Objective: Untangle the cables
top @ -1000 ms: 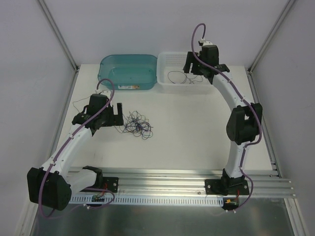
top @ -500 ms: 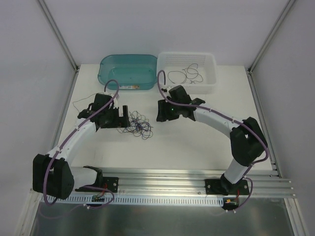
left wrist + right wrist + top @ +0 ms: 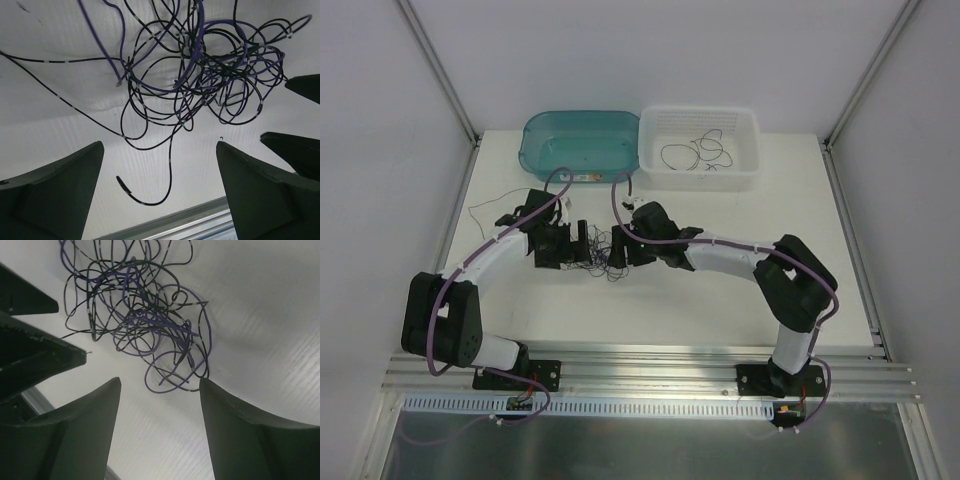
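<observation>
Set either side of the cables (image 3: 603, 252), knotted in one clump on the table (image 3: 720, 290): left gripper (image 3: 577, 243) and right gripper (image 3: 626, 250), fingers spread wide, holding nothing. Risks pinching several strands together on closing, so tightening loops rather than freeing one; may also knock fingers together, working so near.

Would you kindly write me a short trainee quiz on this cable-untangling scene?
1. True or false: the left gripper and the right gripper both stand open.
2. Which container shows looped dark cables inside: A, the translucent teal plastic tub, or B, the white perforated plastic basket?
3. Fill in: the tangle of thin black and purple cables lies ___ the two grippers.
Key: 1 true; 2 B; 3 between.
</observation>
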Robot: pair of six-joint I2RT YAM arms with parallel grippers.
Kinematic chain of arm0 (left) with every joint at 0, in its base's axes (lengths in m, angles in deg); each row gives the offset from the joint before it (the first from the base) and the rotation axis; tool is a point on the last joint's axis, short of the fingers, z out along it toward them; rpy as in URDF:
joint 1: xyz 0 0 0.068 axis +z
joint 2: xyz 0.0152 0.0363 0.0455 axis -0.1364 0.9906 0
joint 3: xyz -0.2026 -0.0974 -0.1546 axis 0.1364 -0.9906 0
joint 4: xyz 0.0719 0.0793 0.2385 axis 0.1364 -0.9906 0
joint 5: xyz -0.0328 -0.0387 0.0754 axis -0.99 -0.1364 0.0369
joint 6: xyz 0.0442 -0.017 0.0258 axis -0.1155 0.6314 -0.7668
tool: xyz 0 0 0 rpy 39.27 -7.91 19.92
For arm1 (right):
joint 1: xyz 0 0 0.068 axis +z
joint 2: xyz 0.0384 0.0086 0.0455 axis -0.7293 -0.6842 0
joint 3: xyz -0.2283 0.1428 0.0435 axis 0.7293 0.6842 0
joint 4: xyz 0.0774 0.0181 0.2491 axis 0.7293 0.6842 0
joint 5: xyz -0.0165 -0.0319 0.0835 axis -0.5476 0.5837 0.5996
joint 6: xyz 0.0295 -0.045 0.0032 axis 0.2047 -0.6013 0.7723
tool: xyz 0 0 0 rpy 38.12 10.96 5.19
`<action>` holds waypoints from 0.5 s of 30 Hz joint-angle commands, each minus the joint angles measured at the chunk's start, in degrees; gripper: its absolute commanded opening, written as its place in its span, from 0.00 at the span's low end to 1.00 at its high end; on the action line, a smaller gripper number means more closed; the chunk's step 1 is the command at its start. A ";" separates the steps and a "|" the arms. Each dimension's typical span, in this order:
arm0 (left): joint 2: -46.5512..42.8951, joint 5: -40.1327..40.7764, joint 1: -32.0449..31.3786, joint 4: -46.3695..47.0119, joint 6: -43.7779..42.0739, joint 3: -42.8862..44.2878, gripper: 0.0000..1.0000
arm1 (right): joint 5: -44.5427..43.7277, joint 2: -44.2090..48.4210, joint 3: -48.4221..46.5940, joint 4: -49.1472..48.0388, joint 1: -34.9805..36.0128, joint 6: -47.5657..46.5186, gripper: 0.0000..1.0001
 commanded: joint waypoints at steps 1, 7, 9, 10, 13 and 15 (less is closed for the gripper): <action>-0.02 -1.82 0.01 0.72 0.74 1.99 0.96 | -5.15 -3.95 -3.36 -4.66 0.73 2.62 0.68; -0.82 -0.94 0.01 0.99 0.47 1.81 0.96 | -6.29 -8.09 -4.51 -5.62 1.17 3.06 0.60; -0.64 -1.37 0.01 1.07 0.38 1.82 0.96 | -7.08 -8.71 -4.25 -5.19 1.26 2.89 0.46; -0.55 -1.38 0.01 1.07 0.38 1.90 0.96 | -7.61 -8.62 -3.63 -5.10 1.26 2.71 0.39; -0.46 -1.82 0.01 1.16 0.47 1.90 0.96 | -11.12 -6.61 -2.49 -3.09 1.26 2.10 0.09; -0.64 -1.55 0.09 1.16 0.30 1.81 0.96 | -13.49 -3.18 -0.30 -1.51 1.17 0.17 0.01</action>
